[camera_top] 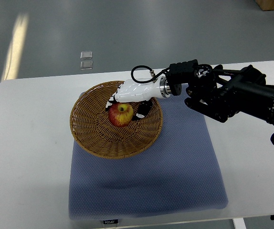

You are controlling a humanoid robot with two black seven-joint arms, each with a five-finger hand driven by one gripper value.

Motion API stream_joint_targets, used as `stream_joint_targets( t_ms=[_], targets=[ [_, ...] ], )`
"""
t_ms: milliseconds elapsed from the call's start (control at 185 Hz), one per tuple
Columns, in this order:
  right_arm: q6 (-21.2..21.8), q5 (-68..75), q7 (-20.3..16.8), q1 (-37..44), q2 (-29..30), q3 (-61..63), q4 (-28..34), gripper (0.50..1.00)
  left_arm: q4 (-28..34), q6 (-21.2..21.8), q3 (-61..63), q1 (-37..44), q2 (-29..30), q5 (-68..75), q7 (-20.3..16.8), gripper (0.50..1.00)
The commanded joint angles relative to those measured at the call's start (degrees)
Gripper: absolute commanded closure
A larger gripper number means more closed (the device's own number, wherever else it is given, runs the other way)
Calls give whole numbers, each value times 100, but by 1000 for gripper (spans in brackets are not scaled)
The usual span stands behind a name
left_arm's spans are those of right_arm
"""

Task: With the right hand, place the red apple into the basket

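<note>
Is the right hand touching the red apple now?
Touching. The top view shows the right hand with fingers wrapped against the red apple, inside the basket.

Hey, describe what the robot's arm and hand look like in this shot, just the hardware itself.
Only the right arm shows, entering from the picture's right edge. It is black and bulky, built of blocky, angular segments. A shiny silver metal ring joins it to the right hand, which has a smooth white shell and dark fingertips. A thin black cable loops above the wrist. No markings are readable.
</note>
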Motion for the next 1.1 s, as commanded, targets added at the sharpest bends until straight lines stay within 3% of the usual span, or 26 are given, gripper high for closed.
stream_joint_targets(
  t_ms=[0, 108, 615, 680, 1095],
  targets=[
    [-13, 4, 1, -20, 11, 21, -1, 677, -6, 6, 0, -1, 0, 0, 0, 500],
    [-109, 13, 1, -38, 29, 21, -1, 644, 2, -3, 0, -1, 0, -9, 0, 500],
    [-118, 48, 1, -11, 11, 56, -1, 638, 2, 6, 0, -1, 0, 0, 0, 500],
    [-118, 92, 1, 50, -50, 82, -1, 603, -6, 6, 0, -1, 0, 0, 0, 500],
    [-320, 698, 1, 525, -560, 109, -36, 587, 2, -3, 0, -1, 0, 0, 0, 500]
  ],
)
